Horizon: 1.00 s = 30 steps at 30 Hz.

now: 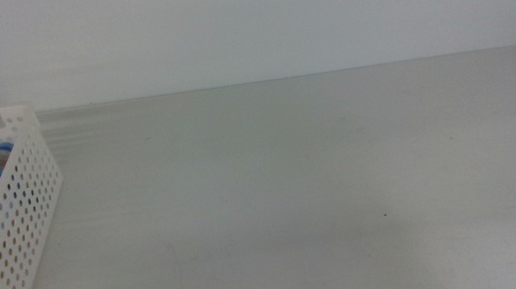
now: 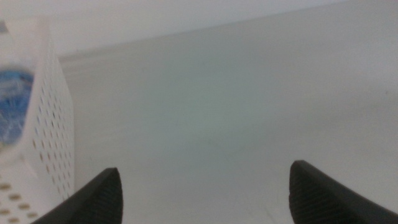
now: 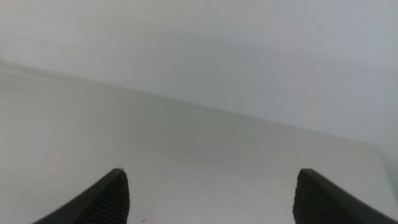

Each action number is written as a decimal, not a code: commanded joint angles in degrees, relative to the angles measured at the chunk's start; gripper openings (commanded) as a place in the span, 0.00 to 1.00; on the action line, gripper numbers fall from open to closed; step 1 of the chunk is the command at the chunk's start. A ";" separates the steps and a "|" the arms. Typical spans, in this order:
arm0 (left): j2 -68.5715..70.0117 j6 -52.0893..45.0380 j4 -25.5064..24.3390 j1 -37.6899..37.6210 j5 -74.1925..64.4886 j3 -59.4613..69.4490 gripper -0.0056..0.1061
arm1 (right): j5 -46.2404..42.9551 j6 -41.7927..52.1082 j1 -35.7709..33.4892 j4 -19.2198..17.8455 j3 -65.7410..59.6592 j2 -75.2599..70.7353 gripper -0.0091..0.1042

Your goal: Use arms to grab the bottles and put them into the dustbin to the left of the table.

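Only a wall (image 1: 252,20) back there, at 12 o'clock. It's plain, pale grey-white, & runs right across the back, approx 10 to 2 o'clock. Lower down, at approx 5 o'clock, there's a tiny dark dot (image 1: 384,215), too small to tell what it is.

You're working under soft, even, fairly bright light with no clear source; it washes the white table (image 1: 322,176) to a pale grey with little contrast. Shadows are faint: you get only a dim band near the table's front edge in the middle view. There's no hard glare. All three pictures look soft and slightly hazy. In both wrist views the dark jaws at the frame edge are blurred, and the dustbin (image 2: 53,137) beside the left one is smeared and overexposed.
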State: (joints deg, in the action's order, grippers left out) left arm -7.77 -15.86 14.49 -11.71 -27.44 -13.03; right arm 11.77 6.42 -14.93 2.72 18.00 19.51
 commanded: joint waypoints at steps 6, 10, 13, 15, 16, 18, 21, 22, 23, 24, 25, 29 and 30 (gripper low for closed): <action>8.28 0.85 0.62 -0.07 4.68 7.51 0.81 | -4.61 0.42 2.95 -1.78 -6.88 -13.31 0.71; 9.37 0.85 -0.95 0.58 4.62 10.15 0.81 | -4.35 0.42 4.11 -1.73 -11.64 -18.83 0.71; 9.37 0.85 -1.31 3.52 5.91 11.45 0.81 | -4.28 0.42 4.78 -1.73 -14.07 -20.85 0.71; 9.37 0.85 -1.24 5.93 7.26 12.42 0.81 | -4.33 0.42 5.12 -1.73 -15.55 -21.43 0.71; 9.37 0.85 -1.18 7.23 7.56 12.98 0.81 | -4.33 0.42 5.26 -1.73 -16.26 -21.61 0.71; 9.42 0.85 -1.18 9.29 7.77 14.40 0.81 | -4.33 0.42 5.53 -1.55 -17.53 -21.61 0.71; 9.42 0.80 -1.08 10.39 9.56 14.97 0.81 | -3.77 0.42 5.61 -1.50 -19.24 -21.61 0.71; 9.42 0.80 -1.08 10.39 9.56 14.97 0.81 | -2.65 0.42 5.61 -1.55 -19.18 -21.61 0.71; 9.42 0.80 -1.08 10.32 9.56 14.97 0.81 | -2.85 0.42 5.61 -1.33 -19.18 -21.61 0.70; 9.42 0.80 -1.08 10.18 9.56 14.97 0.81 | -2.92 0.42 5.61 -1.08 -19.18 -21.61 0.70; 9.42 0.80 -1.08 10.18 9.56 14.97 0.81 | -2.92 0.42 5.61 -0.84 -19.18 -21.61 0.70; 9.42 0.80 -1.08 10.18 9.56 14.97 0.81 | -2.92 0.42 5.61 -0.51 -19.18 -21.61 0.70; 9.42 0.80 -1.08 10.18 9.56 14.97 0.81 | -2.92 0.42 5.61 -0.51 -19.18 -21.61 0.70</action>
State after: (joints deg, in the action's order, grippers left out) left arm 0.77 -15.86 12.57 -1.38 -22.21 1.48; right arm 12.84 6.42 -9.69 2.41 -1.58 -0.56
